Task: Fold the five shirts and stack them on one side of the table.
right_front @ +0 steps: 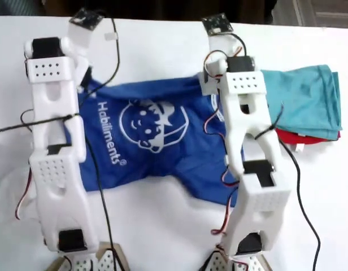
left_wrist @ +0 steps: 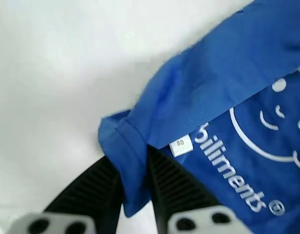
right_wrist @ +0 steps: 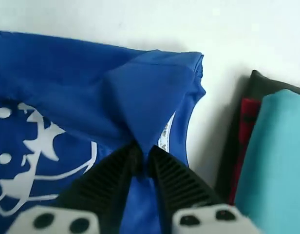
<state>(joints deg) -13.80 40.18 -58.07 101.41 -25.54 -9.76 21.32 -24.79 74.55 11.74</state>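
Blue shirt (right_front: 157,147) is pinched along its far edge by left pincer (left_wrist: 135,195) and right pincer (right_wrist: 140,165); fold judged begun, matched fold-over needed next.

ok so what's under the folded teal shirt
A red shirt peeks out beneath the teal shirt, with a dark fabric edge showing past it. The teal shirt covers the rest of the stack.

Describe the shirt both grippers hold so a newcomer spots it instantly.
On the white table, between the two arms, lies a blue shirt, pinched by the left gripper and the right gripper. Unlike the folded teal shirt stacked on a red shirt nearby, it is spread open and carries a white cartoon face.
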